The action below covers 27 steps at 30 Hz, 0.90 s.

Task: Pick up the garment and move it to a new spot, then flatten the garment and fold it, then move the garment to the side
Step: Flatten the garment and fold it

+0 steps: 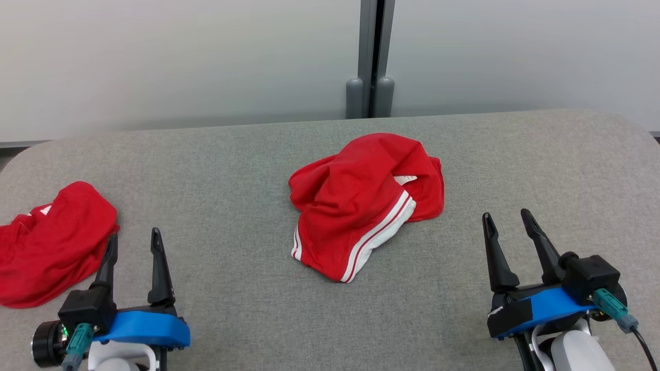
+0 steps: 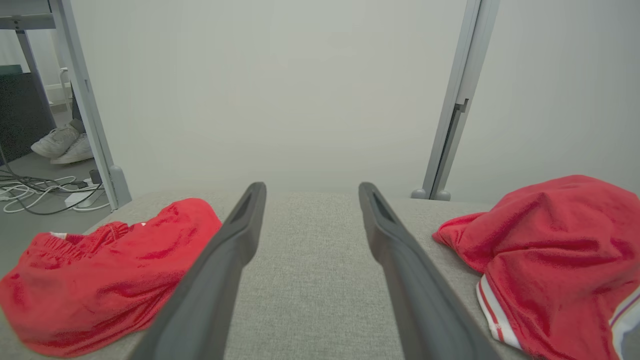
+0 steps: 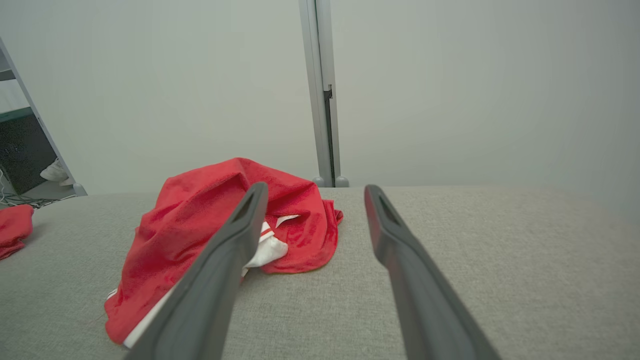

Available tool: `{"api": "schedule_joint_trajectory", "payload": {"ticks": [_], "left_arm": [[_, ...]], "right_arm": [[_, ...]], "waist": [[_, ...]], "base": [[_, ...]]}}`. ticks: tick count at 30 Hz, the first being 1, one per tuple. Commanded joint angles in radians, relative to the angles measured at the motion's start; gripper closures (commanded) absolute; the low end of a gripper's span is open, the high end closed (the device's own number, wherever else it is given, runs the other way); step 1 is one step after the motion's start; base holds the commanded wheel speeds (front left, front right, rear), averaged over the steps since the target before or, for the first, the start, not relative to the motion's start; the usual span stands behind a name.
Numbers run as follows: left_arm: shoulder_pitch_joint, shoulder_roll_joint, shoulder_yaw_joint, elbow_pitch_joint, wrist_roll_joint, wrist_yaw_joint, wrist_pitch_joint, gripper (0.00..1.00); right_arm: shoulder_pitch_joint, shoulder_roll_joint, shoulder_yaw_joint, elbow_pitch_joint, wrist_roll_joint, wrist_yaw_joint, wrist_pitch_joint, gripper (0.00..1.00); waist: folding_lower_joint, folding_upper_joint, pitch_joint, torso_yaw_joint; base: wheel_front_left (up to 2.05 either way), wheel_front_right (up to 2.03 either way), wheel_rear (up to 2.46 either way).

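A crumpled red garment [image 1: 361,203] with white stripes lies in a heap at the middle of the grey padded table [image 1: 247,165]; it sits at the right in the left wrist view [image 2: 550,250] and left of centre in the right wrist view [image 3: 200,235]. My left gripper [image 1: 134,242] stands open at the lower left, nothing between its fingers [image 2: 230,250]. At the lower right my right gripper [image 1: 508,219] is open too, well clear of the garment, fingers [image 3: 395,240] over bare table.
A second crumpled red garment [image 1: 46,242] lies at the table's left edge, just left of my left gripper [image 2: 100,280]. A grey partition post [image 1: 370,56] and pale wall stand behind the table. Cables and someone's shoes [image 2: 62,142] are on the floor beyond.
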Motion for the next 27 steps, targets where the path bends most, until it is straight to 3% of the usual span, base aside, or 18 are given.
{"api": "schedule_joint_trajectory", "payload": {"ticks": [1,9,19,27], "left_arm": [[-0.031,-0.002,-0.002,0.004,0.011,-0.006,-0.005,0.00],[-0.182,0.002,-0.092,0.095,0.029,-0.044,-0.005,0.00],[-0.343,0.016,-0.298,0.379,-0.009,-0.059,0.045,0.00],[-0.395,0.024,-0.460,0.565,-0.101,-0.059,0.081,0.00]], "right_arm": [[-0.012,-0.005,0.001,-0.003,0.000,0.000,-0.004,0.00],[-0.033,-0.004,0.005,-0.006,0.004,0.000,-0.004,0.00],[-0.065,-0.004,0.011,-0.008,0.007,0.000,-0.004,0.00],[-0.081,-0.004,0.009,-0.014,0.012,0.000,-0.004,0.00]], "waist": [[0.0001,0.0000,0.007,-0.004],[0.0001,0.0000,0.048,-0.038],[0.0001,0.0000,0.101,-0.102],[0.0001,0.0000,0.138,-0.130]], "base": [[0.00,0.00,0.00],[0.00,0.00,0.00],[0.00,0.00,0.00],[0.00,0.00,0.00]]}}
